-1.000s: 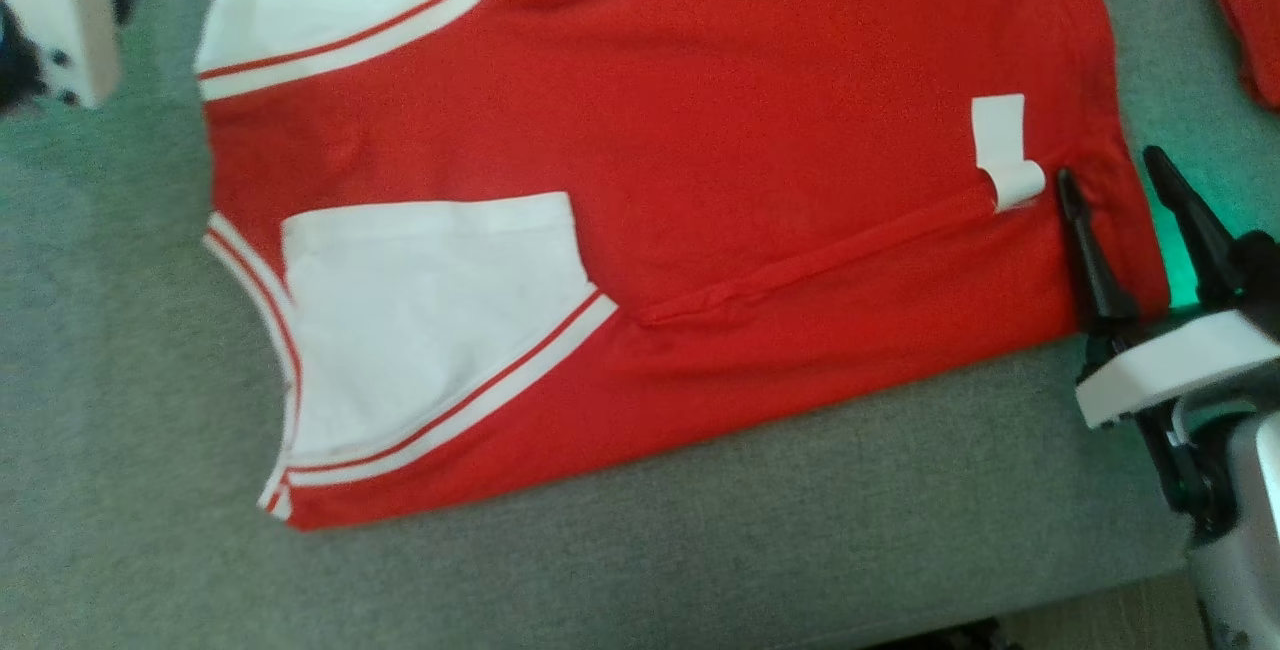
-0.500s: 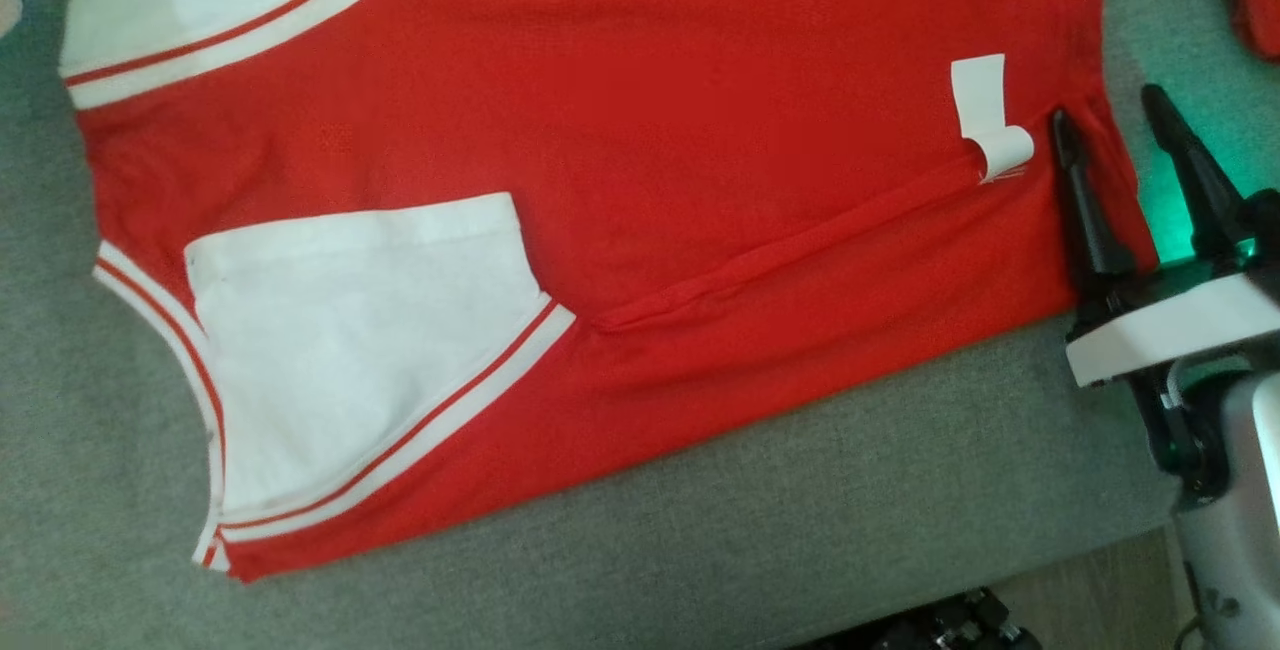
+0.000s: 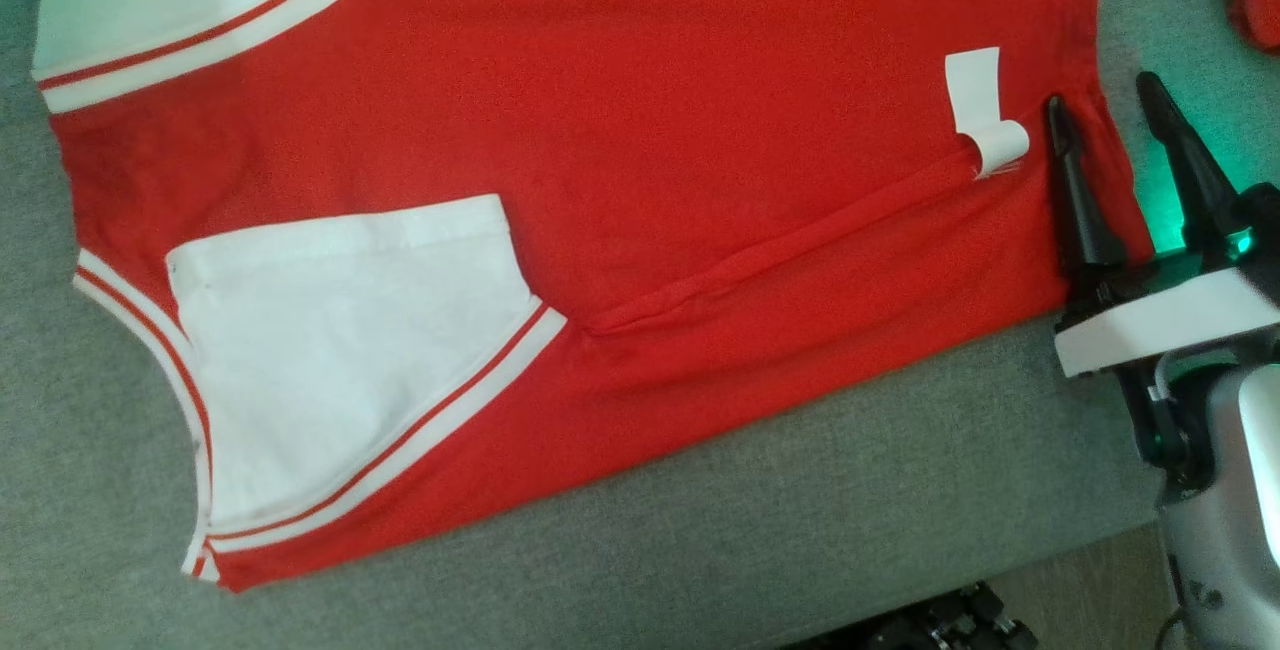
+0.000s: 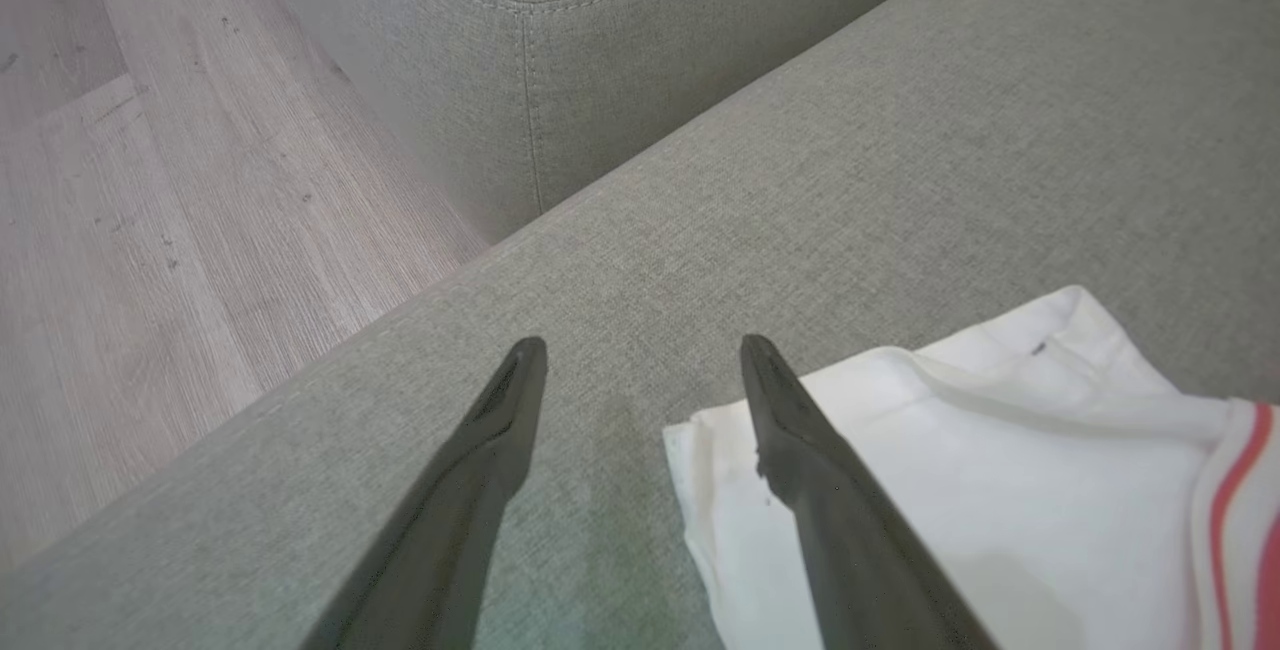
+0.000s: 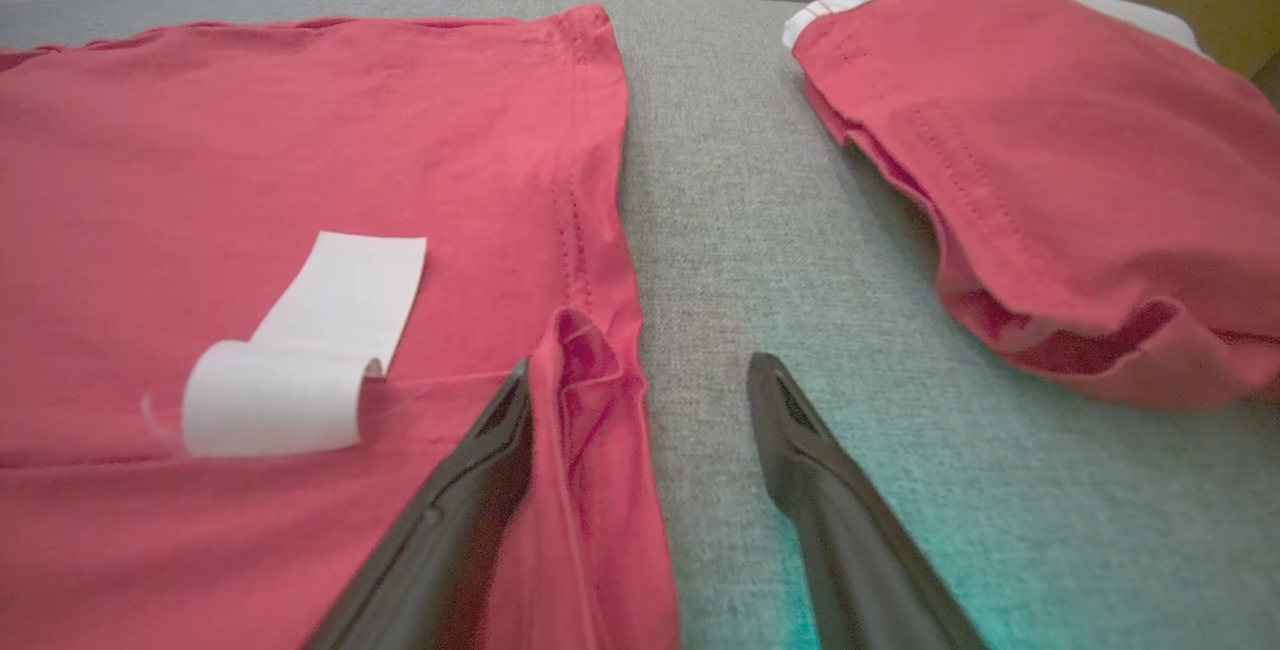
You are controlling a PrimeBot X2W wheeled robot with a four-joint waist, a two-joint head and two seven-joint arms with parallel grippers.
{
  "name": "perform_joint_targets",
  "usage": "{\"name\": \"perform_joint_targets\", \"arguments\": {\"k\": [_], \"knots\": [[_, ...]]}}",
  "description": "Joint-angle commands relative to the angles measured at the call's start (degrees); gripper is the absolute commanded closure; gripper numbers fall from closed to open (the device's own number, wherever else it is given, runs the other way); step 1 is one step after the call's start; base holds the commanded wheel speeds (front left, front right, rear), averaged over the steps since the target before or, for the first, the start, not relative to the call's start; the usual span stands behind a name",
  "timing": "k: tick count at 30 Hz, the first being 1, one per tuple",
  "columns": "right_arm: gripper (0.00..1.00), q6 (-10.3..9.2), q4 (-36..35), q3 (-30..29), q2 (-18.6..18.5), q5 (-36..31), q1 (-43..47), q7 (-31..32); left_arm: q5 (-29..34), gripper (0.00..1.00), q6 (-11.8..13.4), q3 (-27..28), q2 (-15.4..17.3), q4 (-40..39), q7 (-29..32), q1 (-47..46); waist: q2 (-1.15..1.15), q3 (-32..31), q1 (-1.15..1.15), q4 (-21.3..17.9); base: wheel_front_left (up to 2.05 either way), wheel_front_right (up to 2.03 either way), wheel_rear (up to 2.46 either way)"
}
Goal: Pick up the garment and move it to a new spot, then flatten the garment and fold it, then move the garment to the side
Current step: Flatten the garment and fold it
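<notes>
The red garment (image 3: 700, 180) lies spread flat on the grey sofa (image 3: 800, 530). The right gripper (image 3: 1100, 95) stands open astride its hem, seemingly placed to pinch that edge for folding. The left gripper (image 4: 642, 345) hangs open beside the white sleeve (image 4: 1000, 450) corner.

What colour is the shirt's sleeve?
White, with a red stripe near its band; the sleeve shows best in the head view.

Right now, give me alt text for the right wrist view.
The open right gripper straddles the edge of a red garment spread on a grey sofa. A curled white label lies on it, and a second red garment sits further right.
</notes>
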Motion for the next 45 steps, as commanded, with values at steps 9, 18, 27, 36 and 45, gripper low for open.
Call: {"name": "perform_joint_targets", "arguments": {"k": [9, 18, 27, 36, 45], "knots": [[0.0, -0.05, 1.8, 1.7, 0.2, -0.4, 1.6, -0.1, -5.4, 0.0, 0.1, -0.4, 6.8, -3.2, 3.4, -0.7, 0.0, -0.6, 0.0, -0.6, 0.0, 0.0, 0.0], [0.0, -0.05, 2.5, 2.5, 0.3, -0.1, 1.2, -0.4, -7.5, 0.0, 0.1, -2.0, 7.3, -3.2, 4.7, 0.7, 0.0, -0.2, 0.0, -1.7, 0.0, 0.0, 0.0], [0.0, -0.05, 2.4, 2.0, -1.3, 0.8, -1.0, -0.2, -7.1, 1.0, 0.1, -3.1, 8.1, -3.7, 2.2, -0.2, 0.0, -0.6, 0.0, -2.0, 0.0, 0.0, 0.0], [0.0, -0.05, 4.0, 8.0, -7.1, 7.0, -18.0, 11.8, -6.7, 1.0, 0.1, -5.9, 7.9, -5.0, -1.2, -1.5, 0.0, -2.3, 0.0, -0.6, 0.0, 0.0, 0.0], [0.0, -0.05, 15.8, 17.2, -9.3, 9.5, -34.5, 26.1, -7.3, 1.0, 0.1, -9.1, 7.9, -5.7, -3.3, -3.5, 0.0, -2.5, 0.0, 1.6, 0.0, 0.0, 0.0]]}}
